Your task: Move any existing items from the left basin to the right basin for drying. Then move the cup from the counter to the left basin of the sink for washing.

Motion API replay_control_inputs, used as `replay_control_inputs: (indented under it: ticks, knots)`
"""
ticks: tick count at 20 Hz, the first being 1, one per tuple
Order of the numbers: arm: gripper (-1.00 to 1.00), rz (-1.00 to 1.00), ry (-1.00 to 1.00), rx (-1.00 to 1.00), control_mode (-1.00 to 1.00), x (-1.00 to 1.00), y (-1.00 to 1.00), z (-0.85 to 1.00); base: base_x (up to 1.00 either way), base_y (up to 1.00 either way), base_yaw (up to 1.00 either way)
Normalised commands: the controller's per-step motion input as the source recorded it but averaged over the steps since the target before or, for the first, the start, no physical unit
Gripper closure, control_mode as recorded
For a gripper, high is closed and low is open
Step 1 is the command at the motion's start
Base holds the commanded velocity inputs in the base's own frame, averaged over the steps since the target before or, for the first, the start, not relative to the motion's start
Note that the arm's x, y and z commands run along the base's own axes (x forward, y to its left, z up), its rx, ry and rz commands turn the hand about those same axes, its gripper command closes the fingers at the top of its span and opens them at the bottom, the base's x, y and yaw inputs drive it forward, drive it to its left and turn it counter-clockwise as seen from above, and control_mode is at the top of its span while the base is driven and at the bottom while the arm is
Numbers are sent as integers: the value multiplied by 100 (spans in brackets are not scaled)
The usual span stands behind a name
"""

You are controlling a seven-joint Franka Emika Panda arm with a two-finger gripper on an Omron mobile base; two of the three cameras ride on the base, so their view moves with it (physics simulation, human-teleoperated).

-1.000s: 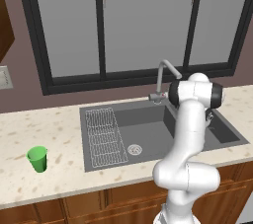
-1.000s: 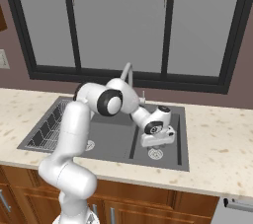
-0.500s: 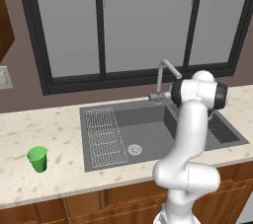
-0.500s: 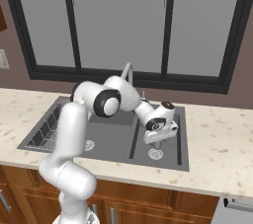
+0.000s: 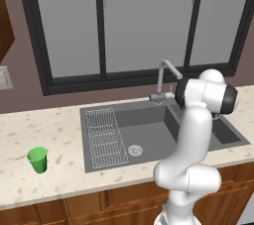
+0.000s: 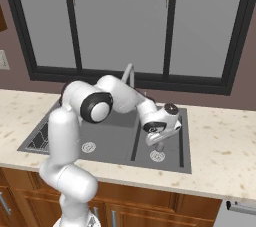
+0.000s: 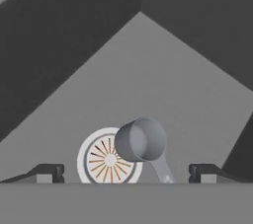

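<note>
Your gripper [image 7: 126, 173] has its jaws spread wide with nothing between them; in the hand view the two dark fingertips [image 7: 48, 172] sit far apart at the bottom edge. Between them, on the floor of the right basin [image 6: 170, 143], lies the small grey scoop [image 7: 142, 141], its round bowl overlapping the edge of the drain [image 7: 106, 160] and its short handle pointing back toward you. It touches neither finger. From the right base view, the gripper [image 6: 159, 146] hangs just above that drain [image 6: 157, 156], inside the basin, with the dark walls close around it. The faucet [image 5: 165, 78] stands at the far rim of the sink [image 5: 99, 162], behind the arm. To the left, past the divider, you have the left basin [image 5: 149, 132] with its wire rack [image 5: 103, 135] on the left side and its own drain [image 5: 135, 150] near the middle. The cup [image 5: 37, 159] stands upright on the counter [image 5: 30, 130], well left of the sink and well apart from your gripper.
</note>
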Motion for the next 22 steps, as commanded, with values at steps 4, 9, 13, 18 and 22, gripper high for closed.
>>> replay_control_inputs:
  ticks: [4, 9, 13, 18, 22]
  knots:
    - [-100, 7, -14, 0, -100, -27, 0, 54, 0, 0, 0]
    - [-100, 2, -8, 0, -100, -13, 0, 62, 0, 0, 0]
    - [-100, 0, -2, 0, -100, -8, 1, 71, 0, 0, 0]
    - [-100, 0, 0, 0, -100, 0, 6, 75, 0, 0, 0]
    - [-100, 0, 0, 0, -100, 0, 8, 74, 0, 0, 0]
